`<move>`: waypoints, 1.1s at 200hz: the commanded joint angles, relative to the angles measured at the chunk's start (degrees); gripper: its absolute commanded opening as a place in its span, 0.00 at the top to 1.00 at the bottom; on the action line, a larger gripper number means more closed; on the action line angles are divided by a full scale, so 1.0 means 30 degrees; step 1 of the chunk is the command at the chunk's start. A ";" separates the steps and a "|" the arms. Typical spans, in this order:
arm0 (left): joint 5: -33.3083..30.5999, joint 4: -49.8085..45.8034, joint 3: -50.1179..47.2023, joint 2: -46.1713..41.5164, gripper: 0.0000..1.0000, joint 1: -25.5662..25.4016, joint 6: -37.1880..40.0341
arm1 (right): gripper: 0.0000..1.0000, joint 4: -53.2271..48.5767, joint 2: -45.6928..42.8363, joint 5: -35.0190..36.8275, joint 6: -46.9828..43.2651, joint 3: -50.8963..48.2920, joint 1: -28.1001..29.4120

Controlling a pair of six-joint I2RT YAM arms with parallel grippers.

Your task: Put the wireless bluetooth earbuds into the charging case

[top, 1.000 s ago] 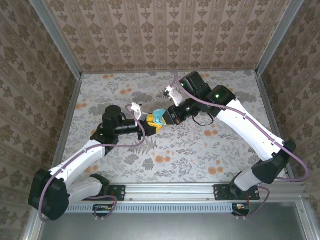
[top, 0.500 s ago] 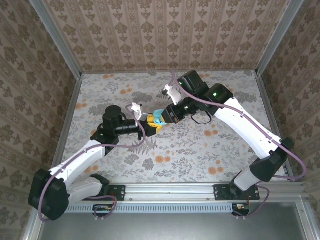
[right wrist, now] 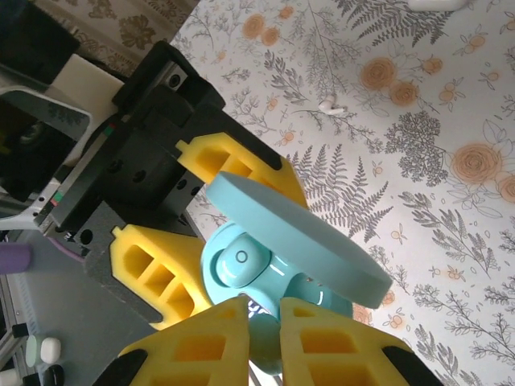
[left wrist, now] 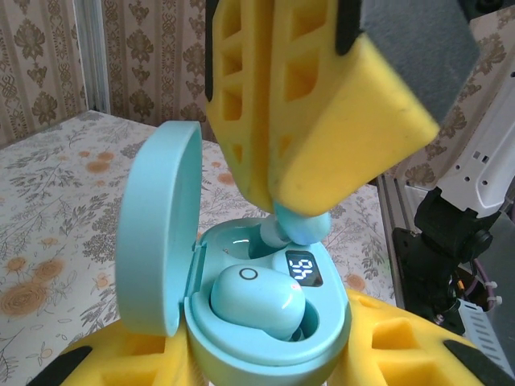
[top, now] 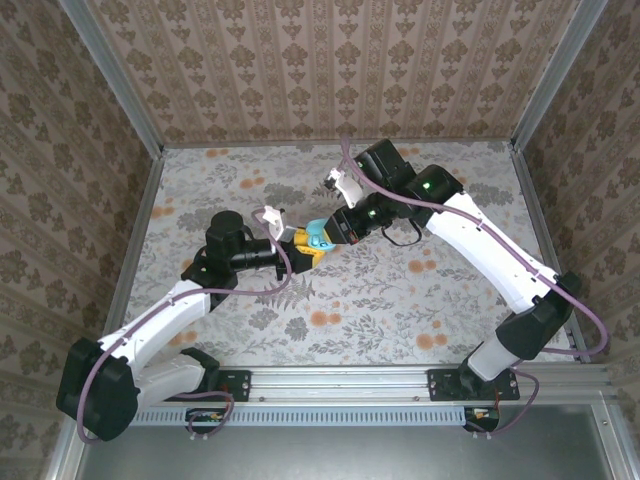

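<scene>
- The left gripper (top: pixel 305 250) was clenched around the base of the teal charging case (left wrist: pixel 225 342), holding it off the table with its lid (left wrist: pixel 157 225) swung open to one side.
- One teal earbud (left wrist: pixel 257 296) was seated in its socket, just beside the small lit display (left wrist: pixel 302 268).
- The right gripper (right wrist: pixel 265 322) was pinched tight on the second teal earbud (left wrist: pixel 302 227). The bud hung at the rim of the empty socket at the back of the case, and I could not tell whether it was touching.
- The step in hand looked to be seating this bud.
- Doing that well meant matching the bud's tilt to the socket first, then lowering it straight and slowly rather than pushing at an angle.
- The yellow fingertips needed to stay clear of the seated bud and the lid, since a nudge could pop the bud out or close the lid.
- The left grip had to stay firm so the case would not tip under the push.
- The bud should be released only once it sat flush.
- A white earbud (right wrist: pixel 330 105) lay on the floral tablecloth (right wrist: pixel 451 265), well apart from the case.
</scene>
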 commanded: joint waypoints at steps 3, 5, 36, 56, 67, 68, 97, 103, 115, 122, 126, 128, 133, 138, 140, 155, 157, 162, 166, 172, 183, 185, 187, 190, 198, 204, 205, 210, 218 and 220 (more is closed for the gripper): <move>0.0378 0.0654 0.0622 -0.0085 0.93 -0.0112 0.0097 | 0.87 -0.0561 0.0456 -0.0080 -0.0384 -0.0139 -0.0128; 0.0386 0.0670 0.0624 -0.0096 0.93 -0.0112 0.0098 | 0.87 -0.0561 0.0440 -0.0094 -0.0384 -0.0129 -0.0136; 0.0416 0.0667 0.0689 0.0023 0.93 -0.0112 0.0099 | 0.85 -0.0548 0.0726 -0.0637 -0.0384 -0.0075 -0.0158; 0.0380 0.0649 0.0713 0.0076 0.93 -0.0110 0.0143 | 0.84 -0.0683 0.0864 -0.0656 -0.0412 -0.0073 -0.0158; 0.0394 0.0657 0.0742 0.0131 0.93 -0.0108 0.0164 | 0.82 -0.0796 0.0904 -0.0513 -0.0457 -0.0055 -0.0158; 0.0386 0.0667 0.0742 0.0133 0.93 -0.0110 0.0160 | 0.82 -0.0806 0.0904 -0.0511 -0.0449 -0.0037 -0.0158; 0.0438 0.0679 0.0801 0.0274 0.93 -0.0111 0.0172 | 0.76 -0.1077 0.0980 -0.0177 -0.0556 0.0125 -0.0158; 0.0436 0.0676 0.0827 0.0281 0.93 -0.0112 0.0174 | 0.75 -0.1106 0.0977 -0.0097 -0.0557 0.0129 -0.0158; 0.0444 0.0676 0.0830 0.0311 0.93 -0.0112 0.0159 | 0.74 -0.1194 0.0973 0.0064 -0.0596 0.0226 -0.0158; 0.0464 0.0679 0.0860 0.0326 0.93 -0.0112 0.0166 | 0.73 -0.1221 0.0976 0.0184 -0.0589 0.0259 -0.0158; 0.0450 0.0678 0.0832 0.0311 0.93 -0.0105 0.0182 | 0.73 -0.1225 0.0990 0.0228 -0.0596 0.0297 -0.0158; 0.0441 0.0691 0.0831 0.0311 0.93 -0.0110 0.0193 | 0.73 -0.1254 0.0976 0.0254 -0.0591 0.0331 -0.0158; 0.0455 0.0680 0.0808 0.0311 0.93 -0.0112 0.0206 | 0.72 -0.1270 0.0970 0.0296 -0.0603 0.0341 -0.0158; 0.0473 0.0676 0.0798 0.0325 0.93 -0.0112 0.0189 | 0.71 -0.1292 0.0988 0.0338 -0.0580 0.0390 -0.0158; 0.0476 0.0676 0.0800 0.0329 0.93 -0.0112 0.0187 | 0.71 -0.1308 0.0990 0.0369 -0.0587 0.0428 -0.0158; 0.0482 0.0677 0.0802 0.0281 0.93 -0.0112 0.0213 | 0.69 -0.1393 0.0932 0.0636 -0.0513 0.0620 -0.0158; 0.0471 0.0676 0.0787 0.0281 0.93 -0.0112 0.0201 | 0.69 -0.1399 0.0932 0.0671 -0.0489 0.0639 -0.0158; 0.0482 0.0683 0.0767 0.0267 0.93 -0.0110 0.0191 | 0.68 -0.1403 0.0911 0.0726 -0.0478 0.0710 -0.0158; 0.0449 0.0676 0.0771 0.0253 0.93 -0.0112 0.0212 | 0.67 -0.1401 0.0896 0.0798 -0.0457 0.0774 -0.0143; 0.0438 0.0678 0.0751 0.0226 0.93 -0.0112 0.0215 | 0.66 -0.1398 0.0870 0.0906 -0.0413 0.0832 -0.0157; 0.0410 0.0666 0.0719 0.0194 0.93 -0.0112 0.0201 | 0.65 -0.1394 0.0765 0.1082 -0.0360 0.0961 -0.0158; 0.0416 0.0673 0.0714 0.0172 0.93 -0.0097 0.0197 | 0.65 -0.1399 0.0759 0.1097 -0.0356 0.0995 -0.0158; 0.0410 0.0675 0.0714 0.0166 0.93 -0.0108 0.0197 | 0.64 -0.1422 0.0742 0.1138 -0.0333 0.1033 -0.0158; 0.0416 0.0654 0.0688 0.0164 0.93 -0.0108 0.0192 | 0.64 -0.1404 0.0711 0.1180 -0.0326 0.1083 -0.0158; 0.0408 0.0654 0.0685 0.0135 0.93 -0.0090 0.0242 | 0.63 -0.1411 0.0629 0.1290 -0.0270 0.1172 -0.0143; 0.0409 0.0650 0.0670 0.0120 0.93 -0.0090 0.0245 | 0.63 -0.1408 0.0549 0.1371 -0.0238 0.1236 -0.0150; 0.0408 0.0648 0.0691 0.0127 0.93 -0.0086 0.0245 | 0.63 -0.1405 0.0535 0.1383 -0.0223 0.1268 -0.0154; 0.0408 0.0631 0.0670 0.0113 0.93 -0.0107 0.0244 | 0.63 -0.1397 0.0468 0.1449 -0.0194 0.1301 -0.0141; 0.0424 0.0620 0.0654 0.0105 0.93 -0.0112 0.0240 | 0.62 -0.1409 0.0311 0.1515 -0.0151 0.1415 -0.0158; 0.0412 0.0633 0.0654 0.0113 0.93 -0.0112 0.0259 | 0.62 -0.1418 0.0279 0.1535 -0.0135 0.1453 -0.0158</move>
